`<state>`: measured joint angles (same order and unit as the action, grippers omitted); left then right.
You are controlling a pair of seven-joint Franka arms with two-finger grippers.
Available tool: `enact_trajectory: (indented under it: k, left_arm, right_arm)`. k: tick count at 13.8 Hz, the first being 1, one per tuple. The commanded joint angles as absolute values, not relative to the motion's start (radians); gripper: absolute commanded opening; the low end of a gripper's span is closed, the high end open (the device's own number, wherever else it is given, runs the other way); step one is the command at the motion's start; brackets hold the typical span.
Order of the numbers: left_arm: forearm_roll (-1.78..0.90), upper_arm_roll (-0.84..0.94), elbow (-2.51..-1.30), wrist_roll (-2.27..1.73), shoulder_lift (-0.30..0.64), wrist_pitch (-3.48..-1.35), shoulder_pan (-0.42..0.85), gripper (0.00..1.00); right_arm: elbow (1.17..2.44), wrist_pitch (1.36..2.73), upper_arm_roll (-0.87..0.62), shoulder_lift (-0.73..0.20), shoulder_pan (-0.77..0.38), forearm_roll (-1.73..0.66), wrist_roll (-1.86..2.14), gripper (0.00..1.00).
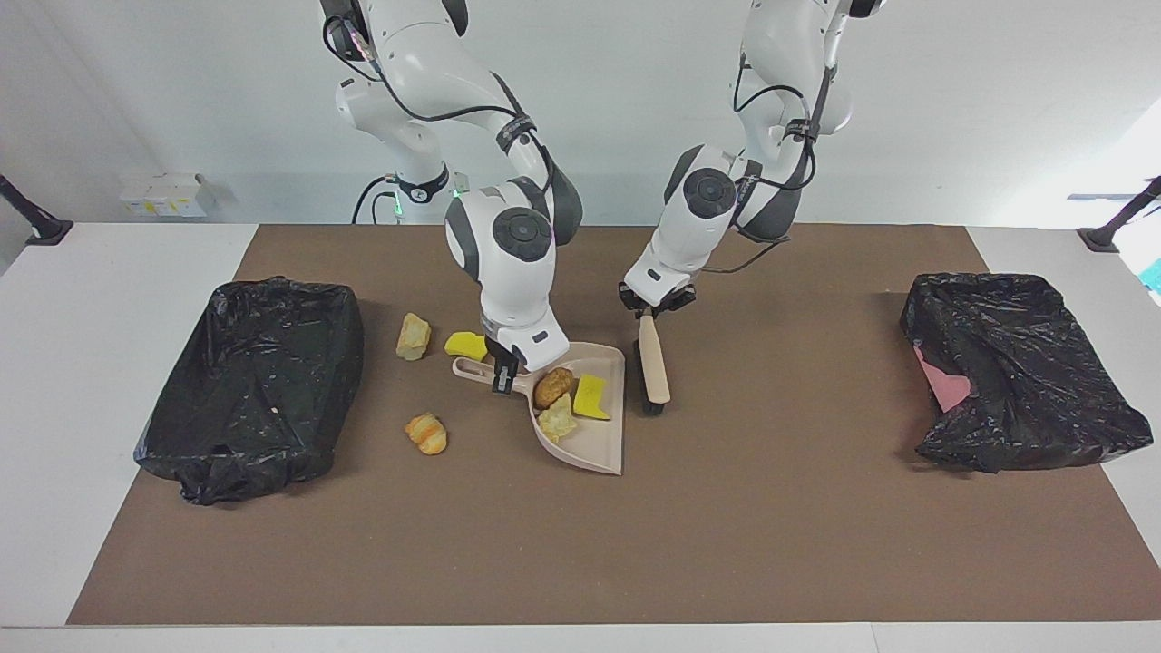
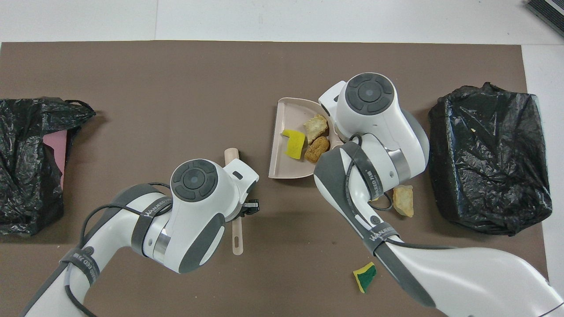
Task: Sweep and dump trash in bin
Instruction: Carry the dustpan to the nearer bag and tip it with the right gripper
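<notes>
My right gripper (image 1: 502, 374) is shut on the handle of the beige dustpan (image 1: 594, 444) (image 2: 286, 119), which is held above the mat. In the pan lie three pieces of trash: a brown lump (image 1: 551, 385) (image 2: 317, 149), a tan lump (image 1: 556, 420) (image 2: 316, 126) and a yellow sponge (image 1: 590, 397) (image 2: 294, 143). My left gripper (image 1: 655, 307) (image 2: 249, 208) is shut on the brush (image 1: 654, 363) (image 2: 237, 235), held beside the pan toward the left arm's end. Loose trash: tan lump (image 1: 413, 336) (image 2: 403, 200), yellow sponge (image 1: 467, 344), croissant (image 1: 426, 433), yellow-and-green sponge (image 2: 365, 276).
A black-bagged bin (image 1: 249, 385) (image 2: 489, 158) stands at the right arm's end of the brown mat, beside the loose scraps. A second black-bagged bin (image 1: 1025, 372) (image 2: 26, 163), with pink showing, stands at the left arm's end.
</notes>
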<state>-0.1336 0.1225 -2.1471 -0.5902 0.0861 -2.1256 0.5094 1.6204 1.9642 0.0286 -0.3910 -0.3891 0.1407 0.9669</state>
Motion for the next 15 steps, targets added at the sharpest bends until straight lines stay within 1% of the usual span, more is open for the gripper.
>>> enact_trajectory:
  k: [1,3,7,8,11,13,14,15]
  left_arm:
    - [-0.095,0.123,-2.241,-0.696,-0.003,-2.121,0.58,0.0]
    - [-0.095,0.123,-2.316,-0.754,-0.056,-2.146,0.65,0.0]
    - [-0.095,0.124,-2.381,-0.951,-0.121,-2.167,0.781,0.0]
    - [-0.094,0.126,-2.39,-0.983,-0.121,-2.196,0.802,0.0]
    - [-0.089,0.124,-2.45,-0.985,-0.121,-2.282,0.807,0.0]
    - [-0.049,0.126,-2.45,-0.982,-0.121,-2.275,0.807,0.0]
    - [-0.049,0.126,-2.448,-0.98,-0.12,-2.275,0.805,0.64]
    - [-0.048,0.124,-2.438,-0.98,-0.115,-2.266,0.804,1.0]
  right_arm:
    - [1.631,1.921,0.02,-0.309,-0.302,0.101,0.999,0.0]
    - [1.637,1.887,0.02,-0.259,-0.243,0.1,1.082,0.0]
    - [1.643,1.816,0.02,-0.184,-0.082,0.074,1.342,0.0]
    - [1.646,1.801,0.02,-0.169,-0.025,0.074,1.406,0.0]
    - [1.654,1.761,0.02,-0.137,0.121,0.074,1.599,0.0]
    - [1.655,1.773,0.021,-0.135,0.214,0.077,1.724,0.0]
    - [1.657,1.785,0.023,-0.133,0.256,0.093,1.765,0.0]
    - [1.658,1.807,0.025,-0.132,0.287,0.103,1.796,0.0]
